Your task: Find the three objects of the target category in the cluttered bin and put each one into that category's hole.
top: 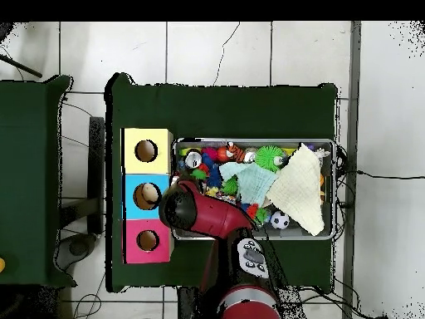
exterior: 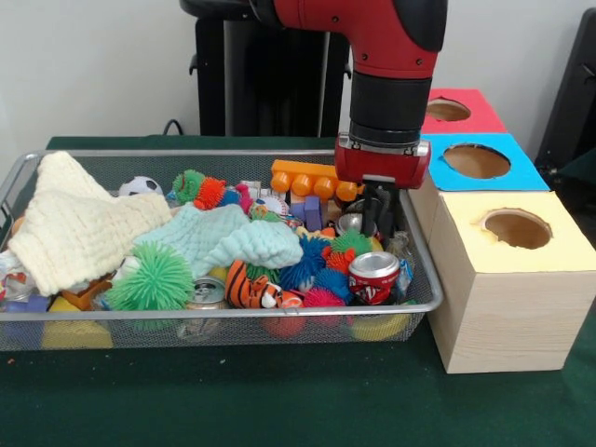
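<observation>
arm: gripper [exterior: 377,207] down in the bin [exterior: 223,156], box end
fingers: cannot tell
target: unclear; soda can [exterior: 372,277] just in front
tip: lift straight, clear the rim toward the 3 boxes [exterior: 507,279]

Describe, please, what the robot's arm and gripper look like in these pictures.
The arm has a glossy red shell with black joint sections, the black forearm cylinder ending in a red wrist housing with a thin silvery band. The gripper beneath it is dark. From overhead, the arm looks rounded red and black.
</observation>
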Controlling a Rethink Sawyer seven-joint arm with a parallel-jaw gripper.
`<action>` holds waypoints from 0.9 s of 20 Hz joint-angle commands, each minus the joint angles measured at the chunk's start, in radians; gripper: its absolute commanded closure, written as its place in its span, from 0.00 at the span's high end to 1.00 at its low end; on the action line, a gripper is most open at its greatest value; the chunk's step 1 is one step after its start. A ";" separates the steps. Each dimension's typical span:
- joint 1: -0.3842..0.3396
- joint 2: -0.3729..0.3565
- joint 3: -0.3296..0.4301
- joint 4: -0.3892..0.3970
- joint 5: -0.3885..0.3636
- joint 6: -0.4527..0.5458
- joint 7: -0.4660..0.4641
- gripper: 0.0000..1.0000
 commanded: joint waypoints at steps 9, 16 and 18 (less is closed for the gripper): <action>-0.009 0.018 0.006 -0.069 -0.084 0.228 0.052 1.00; -0.026 0.015 0.028 -0.055 -0.123 0.221 0.059 1.00; -0.027 0.019 0.030 -0.057 -0.129 0.213 0.061 1.00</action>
